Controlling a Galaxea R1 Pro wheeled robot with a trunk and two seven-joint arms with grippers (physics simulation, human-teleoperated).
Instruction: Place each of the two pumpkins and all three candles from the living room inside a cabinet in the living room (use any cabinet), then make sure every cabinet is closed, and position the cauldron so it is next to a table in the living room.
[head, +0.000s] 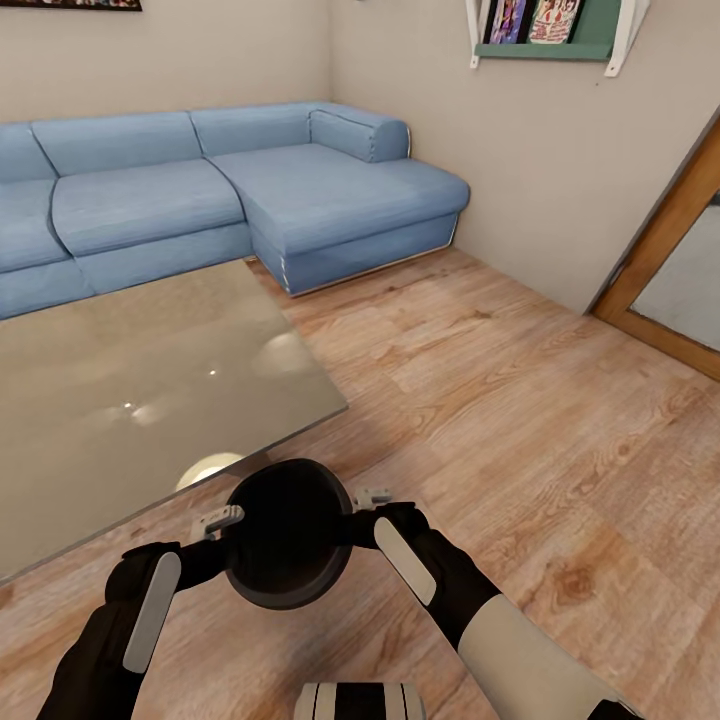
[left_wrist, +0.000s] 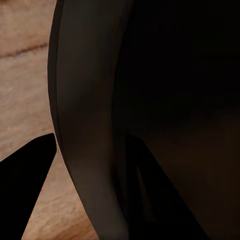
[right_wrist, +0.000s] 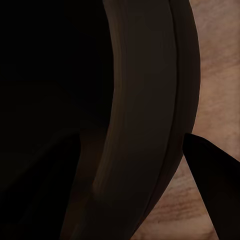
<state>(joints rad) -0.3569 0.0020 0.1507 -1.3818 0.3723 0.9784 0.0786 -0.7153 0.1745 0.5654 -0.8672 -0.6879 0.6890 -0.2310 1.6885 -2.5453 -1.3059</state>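
Straddling cauldron (head: 288, 545) rim | left fingers (left_wrist: 25, 165) | right fingers (right_wrist: 210, 165), seemingly clamped

the wooden plank floor (head: 520, 400) carries a blue corner sofa (head: 230, 190) and a low glass-topped table (head: 130, 390). relative to the table, the sofa stands just beyond its far edge, the chaise end reaching past the table's far right corner. a pale round light is reflected in the glass near the table's near edge. just beside the table's near right corner a dark round cauldron (head: 288, 545) sits over the planks; whether it touches them cannot be told
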